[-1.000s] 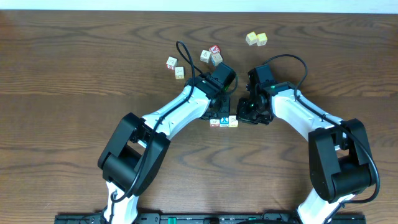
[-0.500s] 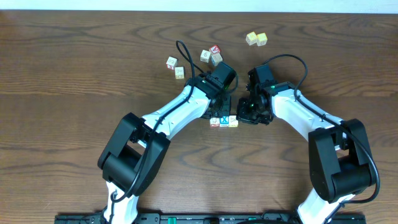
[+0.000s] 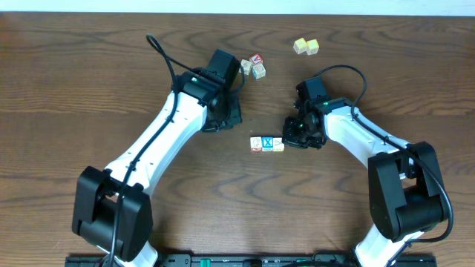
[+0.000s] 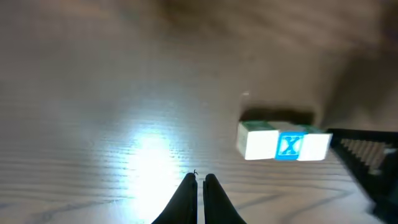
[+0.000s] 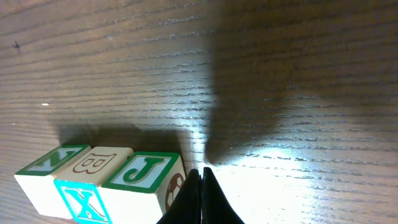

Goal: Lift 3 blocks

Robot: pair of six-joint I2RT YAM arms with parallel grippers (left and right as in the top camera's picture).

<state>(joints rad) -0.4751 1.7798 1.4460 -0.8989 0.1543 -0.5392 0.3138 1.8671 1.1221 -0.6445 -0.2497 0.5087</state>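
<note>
Three small letter blocks lie in a tight row on the wooden table, touching side to side: the red-trimmed cream block on the left, the blue X block in the middle and the yellow-trimmed cream block on the right. All three rest flat on the wood; none is off the table.

There are two arms. The left gripper hangs up and to the left of the row, well apart from it, its fingers pressed together with nothing between them. The right gripper sits just beside the yellow-trimmed block, its jaws likewise closed and empty.

Farther up the table a cluster of three cubes, one red-topped, lies close by the left arm's wrist, and a pale yellow pair of cubes stands off to the right. Nothing lies between either gripper and the row.

The left wrist view gives the row side-on, the X block bright between two pale ones, with the right arm's dark fingers at the row's far end and its own closed tips short of it. The right wrist view shows the letters: N, B and J on three faces, X on the middle block's other face, and the closed fingertips right against the J block
</note>
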